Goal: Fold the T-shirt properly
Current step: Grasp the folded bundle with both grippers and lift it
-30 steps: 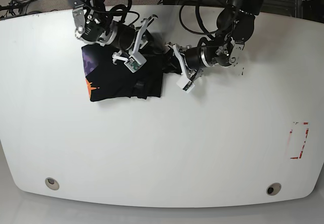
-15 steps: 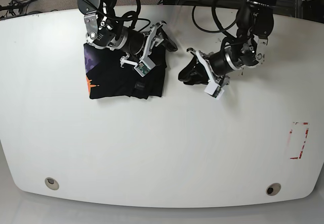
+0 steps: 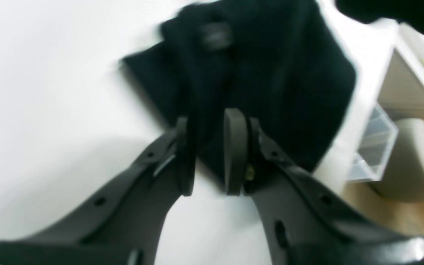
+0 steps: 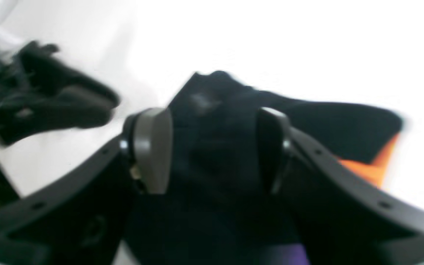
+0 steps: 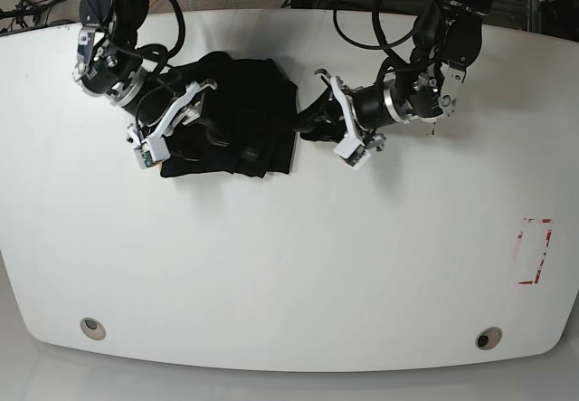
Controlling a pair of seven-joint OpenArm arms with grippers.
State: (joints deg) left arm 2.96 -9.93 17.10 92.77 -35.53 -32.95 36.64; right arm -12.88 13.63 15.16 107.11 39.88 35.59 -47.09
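Observation:
The black T-shirt (image 5: 258, 102) lies as a folded bundle at the back left of the white table (image 5: 289, 265). It fills the middle of the left wrist view (image 3: 256, 70), and in the right wrist view (image 4: 219, 121) an orange patch shows at its right and some purple at the bottom. My right gripper (image 5: 213, 122) is over the shirt's left part, with its jaws wide open (image 4: 214, 147) and fabric under them. My left gripper (image 5: 305, 128) is at the shirt's right edge. Its jaws stand a narrow gap apart (image 3: 208, 154), and the shirt's edge shows between them.
A red-marked rectangle (image 5: 534, 252) is on the table at the far right. Two round holes (image 5: 92, 329) (image 5: 488, 338) sit near the front edge. Cables (image 5: 362, 3) hang behind the back edge. The left wrist view shows the table's edge (image 3: 359, 110) just beyond the shirt.
My right arm has swung back left and now sits over the shirt's left part. The shirt's top now reaches further back. My left gripper moved left, back to the shirt's right edge.

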